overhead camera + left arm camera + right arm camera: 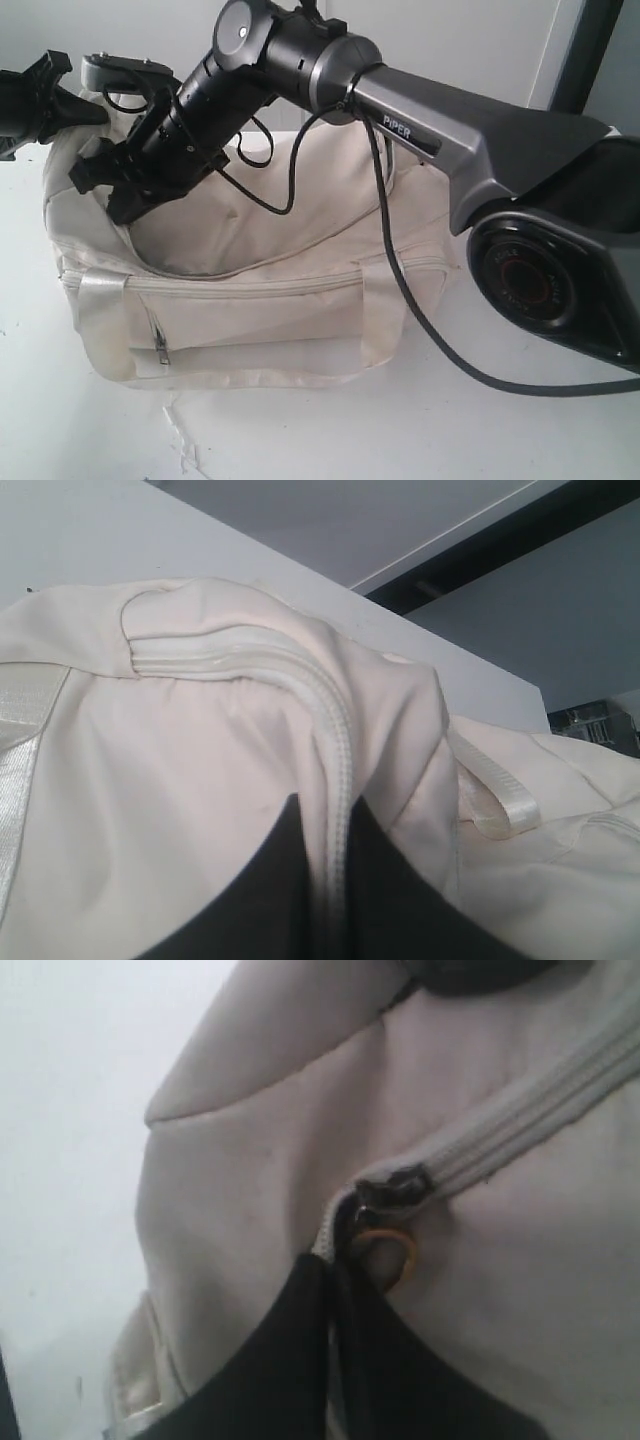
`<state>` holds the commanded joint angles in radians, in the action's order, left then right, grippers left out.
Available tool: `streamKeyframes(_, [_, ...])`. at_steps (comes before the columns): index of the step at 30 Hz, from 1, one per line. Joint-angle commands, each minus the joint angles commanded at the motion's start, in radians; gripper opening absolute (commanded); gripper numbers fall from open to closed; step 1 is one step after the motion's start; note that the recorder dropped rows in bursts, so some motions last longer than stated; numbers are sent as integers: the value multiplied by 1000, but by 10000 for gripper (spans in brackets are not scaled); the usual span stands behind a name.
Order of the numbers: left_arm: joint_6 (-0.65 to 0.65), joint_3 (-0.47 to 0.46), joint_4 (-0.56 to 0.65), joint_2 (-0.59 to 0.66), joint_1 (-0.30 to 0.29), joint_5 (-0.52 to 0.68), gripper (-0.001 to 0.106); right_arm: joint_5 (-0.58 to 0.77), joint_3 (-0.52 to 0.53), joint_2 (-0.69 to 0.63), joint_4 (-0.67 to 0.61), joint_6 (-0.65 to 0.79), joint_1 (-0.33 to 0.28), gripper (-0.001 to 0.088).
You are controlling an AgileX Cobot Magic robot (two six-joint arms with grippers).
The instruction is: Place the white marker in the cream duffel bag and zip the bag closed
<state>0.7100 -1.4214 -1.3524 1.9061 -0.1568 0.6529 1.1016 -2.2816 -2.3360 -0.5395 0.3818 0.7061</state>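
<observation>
The cream duffel bag [270,290] lies on the white table. Its top is sagging. The white marker is out of view. My left gripper [75,108] is at the bag's left end. In the left wrist view, the left gripper [328,820] is shut on a raised fold of cream fabric that carries the zip tape [335,730]. My right arm reaches across the bag to that same end. The right gripper [100,190] [335,1270] is shut on the dark zip pull, just below the slider [395,1188]. An orange ring [388,1252] hangs beside its fingers.
The right arm's base [540,270] stands at the right, and its black cable [420,310] trails over the bag onto the table. A cream handle strap [495,800] lies loose. The front pocket's metal zip pull [161,347] hangs near the lower left.
</observation>
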Motion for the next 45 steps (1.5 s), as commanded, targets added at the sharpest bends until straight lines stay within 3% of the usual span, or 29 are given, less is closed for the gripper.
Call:
streamKeyframes(9, [0, 0, 0, 0, 0, 0, 3, 15, 0, 19, -10, 41, -18, 0])
streamKeyframes(17, [0, 0, 0, 0, 0, -2, 3, -49, 0, 21, -328, 55, -16, 0])
streamKeyframes(23, [4, 0, 2, 0, 0, 3, 3, -78, 0, -14, -292, 86, -9, 3])
streamKeyframes(25, [4, 0, 9, 0, 0, 2, 3, -29, 0, -30, -287, 86, -9, 56])
streamKeyframes(28, [4, 0, 15, 0, 0, 2, 3, 87, 0, -37, -270, 86, -9, 238])
streamKeyframes(31, [4, 0, 15, 0, 0, 2, 3, 119, 0, -26, -156, 81, -12, 369])
streamKeyframes(35, [4, 0, 20, 0, 0, 2, 3, 79, 0, 54, 84, -44, -42, 387])
streamKeyframes(37, [4, 0, 23, 0, 0, 5, 3, 13, 0, 70, 117, -98, -58, 387])
streamKeyframes(40, [4, 0, 23, 0, 0, 5, 3, 16, 0, 40, 21, -88, -55, 458])
streamKeyframes(43, [4, 0, 23, 0, 0, 3, 3, 14, 0, 0, -30, -103, -48, 667])
streamKeyframes(45, [4, 0, 23, 0, 0, 3, 3, 24, 0, -32, -57, -180, -48, 669])
